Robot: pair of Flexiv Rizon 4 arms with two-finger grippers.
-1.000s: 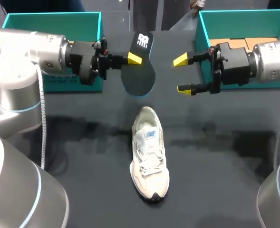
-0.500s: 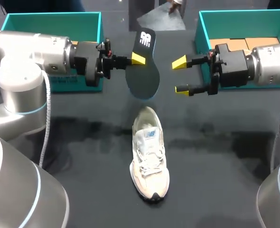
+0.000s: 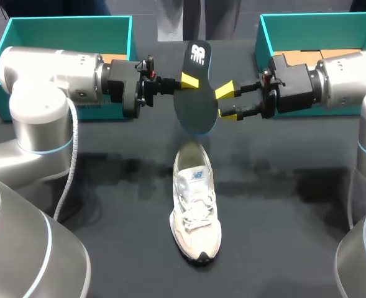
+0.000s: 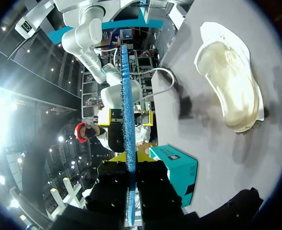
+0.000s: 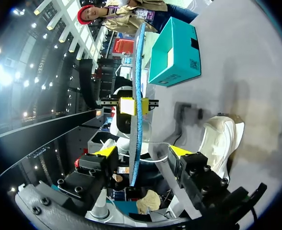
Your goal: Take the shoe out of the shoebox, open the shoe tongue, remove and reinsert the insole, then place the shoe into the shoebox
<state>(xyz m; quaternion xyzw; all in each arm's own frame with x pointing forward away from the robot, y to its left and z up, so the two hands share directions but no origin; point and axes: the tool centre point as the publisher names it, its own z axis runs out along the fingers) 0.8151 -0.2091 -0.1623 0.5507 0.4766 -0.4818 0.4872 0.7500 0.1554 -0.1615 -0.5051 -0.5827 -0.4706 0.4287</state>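
Observation:
My left gripper (image 3: 187,81) is shut on the dark insole (image 3: 195,107) and holds it upright in the air above the table's far middle. In the left wrist view the insole (image 4: 127,96) shows edge-on, blue, pinched in the left gripper (image 4: 130,158). My right gripper (image 3: 226,103) faces it from the right and is open. In its wrist view the insole's edge (image 5: 138,96) stands between the fingers of the right gripper (image 5: 141,152), with a gap on each side. The cream sneaker (image 3: 194,205) lies on the table below, toe toward me.
A teal shoebox (image 3: 64,28) stands at the back left behind my left arm. A second teal box (image 3: 319,25) with cardboard inside stands at the back right behind my right arm. The dark tabletop (image 3: 282,223) spreads around the shoe.
The left gripper carried the insole to the right. The right gripper moved left until its fingers straddle the insole's edge, and they stand closer together than before.

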